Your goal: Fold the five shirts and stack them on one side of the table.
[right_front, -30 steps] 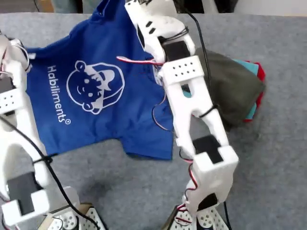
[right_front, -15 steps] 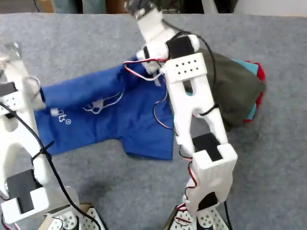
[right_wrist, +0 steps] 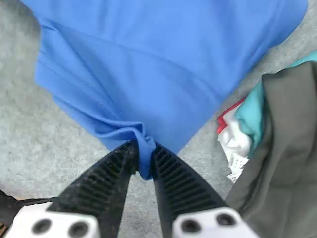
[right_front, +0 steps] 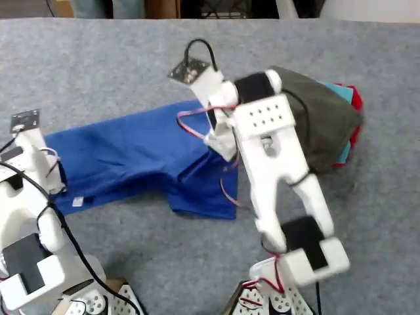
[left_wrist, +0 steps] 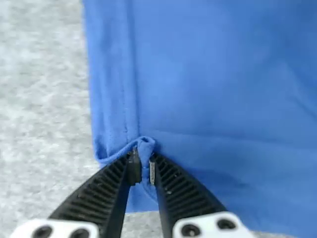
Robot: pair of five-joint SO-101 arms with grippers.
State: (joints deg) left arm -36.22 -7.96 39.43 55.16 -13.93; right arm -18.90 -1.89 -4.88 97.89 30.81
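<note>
The blue shirt (right_front: 131, 154) lies doubled over on the grey table (right_front: 92, 65), plain side up, its right end hidden under an arm. A white label (right_front: 77, 201) on its near edge is unreadable. The left gripper (left_wrist: 142, 161) and right gripper (right_wrist: 143, 148) each pinch its cloth at opposite ends. An olive-topped pile (right_front: 321, 118) sits just right of it; bare table lies beyond

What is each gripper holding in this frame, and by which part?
Both hold the blue shirt. The left gripper pinches a small bunch of fabric at one edge, and the right gripper pinches a bunched bit of edge at the opposite end.
</note>
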